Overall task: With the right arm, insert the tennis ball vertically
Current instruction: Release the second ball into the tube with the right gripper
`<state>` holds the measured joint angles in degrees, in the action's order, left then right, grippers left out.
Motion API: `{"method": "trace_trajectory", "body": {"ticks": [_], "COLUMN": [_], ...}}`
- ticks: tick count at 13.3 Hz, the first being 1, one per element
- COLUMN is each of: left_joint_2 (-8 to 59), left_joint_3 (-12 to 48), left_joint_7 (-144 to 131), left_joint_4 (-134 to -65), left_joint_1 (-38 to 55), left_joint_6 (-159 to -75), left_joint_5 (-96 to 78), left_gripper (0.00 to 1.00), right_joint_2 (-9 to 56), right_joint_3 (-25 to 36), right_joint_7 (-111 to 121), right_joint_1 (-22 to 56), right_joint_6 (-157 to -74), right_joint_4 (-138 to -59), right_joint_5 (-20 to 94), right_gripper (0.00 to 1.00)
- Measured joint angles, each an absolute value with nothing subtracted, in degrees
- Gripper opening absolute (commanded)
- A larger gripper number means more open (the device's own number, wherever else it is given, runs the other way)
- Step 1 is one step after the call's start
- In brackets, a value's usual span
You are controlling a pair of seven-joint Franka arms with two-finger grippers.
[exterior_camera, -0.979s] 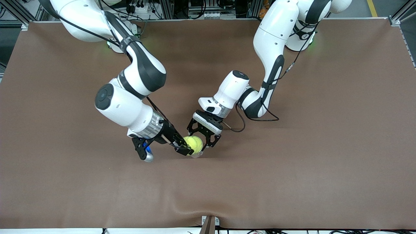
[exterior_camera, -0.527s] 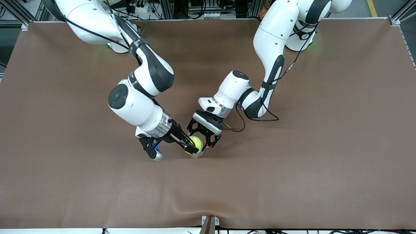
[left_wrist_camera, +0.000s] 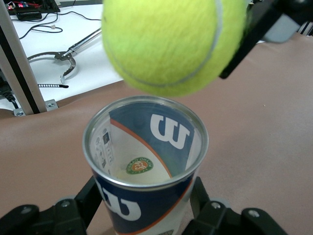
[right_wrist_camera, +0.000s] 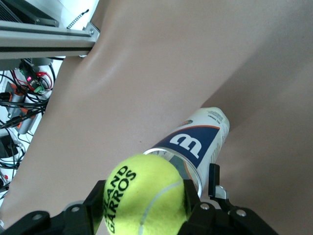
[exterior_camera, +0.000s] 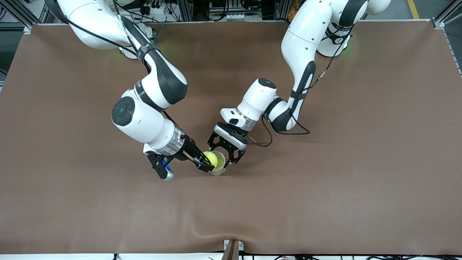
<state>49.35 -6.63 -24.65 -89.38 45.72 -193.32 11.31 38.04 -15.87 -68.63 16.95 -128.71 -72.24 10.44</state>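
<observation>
A yellow-green tennis ball (exterior_camera: 213, 158) printed with black letters sits between the fingers of my right gripper (exterior_camera: 206, 161), which is shut on it. The ball (left_wrist_camera: 171, 44) hangs just over the open mouth of an upright blue-and-white Wilson can (left_wrist_camera: 146, 166), a small gap showing between them. My left gripper (exterior_camera: 225, 157) is shut on the can (exterior_camera: 221, 168) low on its wall, one finger (left_wrist_camera: 90, 196) on each side. In the right wrist view the ball (right_wrist_camera: 144, 196) fills the space between the fingers (right_wrist_camera: 95, 205), and the can (right_wrist_camera: 195, 142) stands just past it.
A brown cover (exterior_camera: 325, 180) spreads over the whole table, with a shallow ridge (exterior_camera: 202, 225) near the edge closest to the front camera. Metal framing (right_wrist_camera: 44, 39) and cables run along the table's edge. A metal tool (left_wrist_camera: 63, 61) lies on a white surface off the table.
The right arm's elbow swung toward the left arm, then back. The ball stayed over the can's mouth, ending slightly toward the right arm's end. The left arm has not moved.
</observation>
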Motion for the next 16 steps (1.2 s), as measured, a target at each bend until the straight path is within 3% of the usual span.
{"method": "trace_trajectory", "body": {"ticks": [1,2,4,7,8,9,16], "left_joint_2": [49.35,49.35,49.35,49.35,49.35,49.35,49.36], "left_joint_3": [-6.63,-6.63,-6.63,-6.63,-6.63,-6.63,-6.63], "left_joint_7": [-24.65,-24.65,-24.65,-24.65,-24.65,-24.65,-24.65], "left_joint_4": [-89.38,-89.38,-89.38,-89.38,-89.38,-89.38,-89.37], "left_joint_1": [45.72,45.72,45.72,45.72,45.72,45.72,45.72], "left_joint_6": [-193.32,-193.32,-193.32,-193.32,-193.32,-193.32,-193.32], "left_joint_5": [11.31,11.31,11.31,11.31,11.31,11.31,11.31], "left_gripper": [0.78,0.78,0.78,0.78,0.78,0.78,0.78], "right_joint_2": [38.08,38.12,38.20,38.27,38.30,38.32,38.31], "right_joint_3": [-15.90,-15.90,-15.91,-15.86,-15.84,-15.80,-15.69], "right_joint_7": [-68.65,-68.71,-68.80,-68.80,-68.80,-68.81,-68.85], "right_joint_1": [17.31,17.71,18.23,18.25,18.25,18.24,17.98], "right_joint_6": [-128.70,-128.70,-128.70,-128.70,-128.70,-128.70,-128.78], "right_joint_4": [-72.26,-72.27,-72.31,-72.35,-72.38,-72.39,-72.21], "right_joint_5": [10.44,10.44,10.44,10.44,10.44,10.44,10.44], "right_gripper": [0.02,0.11,0.55,0.56,0.72,1.00,1.00]}}
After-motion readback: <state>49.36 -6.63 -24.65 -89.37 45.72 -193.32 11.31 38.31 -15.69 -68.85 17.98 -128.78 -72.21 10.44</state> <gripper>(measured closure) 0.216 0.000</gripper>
